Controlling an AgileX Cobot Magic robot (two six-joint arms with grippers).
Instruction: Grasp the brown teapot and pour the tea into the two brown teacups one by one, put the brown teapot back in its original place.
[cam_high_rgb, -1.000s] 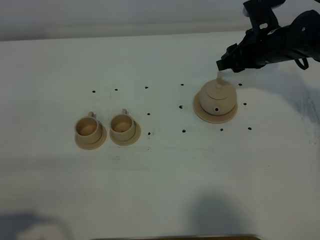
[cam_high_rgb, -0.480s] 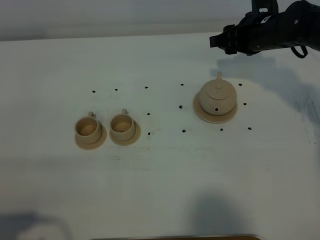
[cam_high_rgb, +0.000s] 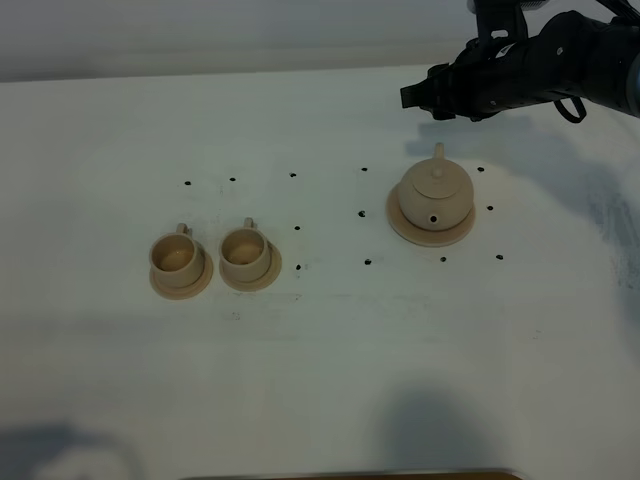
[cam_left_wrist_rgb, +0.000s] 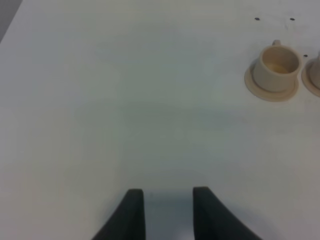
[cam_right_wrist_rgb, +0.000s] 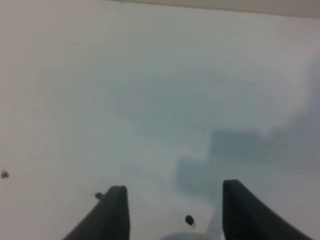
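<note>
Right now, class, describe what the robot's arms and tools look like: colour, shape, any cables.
Only the right arm shows from above: black, bulky, with a thin black cable loop. The left tool and right tool each have two plain dark fingers that narrow toward blunt tips; no markings visible.

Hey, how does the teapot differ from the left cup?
The teapot is bigger, squat and round; the left cup is small and cylindrical. The teapot has a knobbed lid; the left cup is open on top. The teapot's saucer is wider than the cup's saucer. Both are pale tan and stand upright.
</note>
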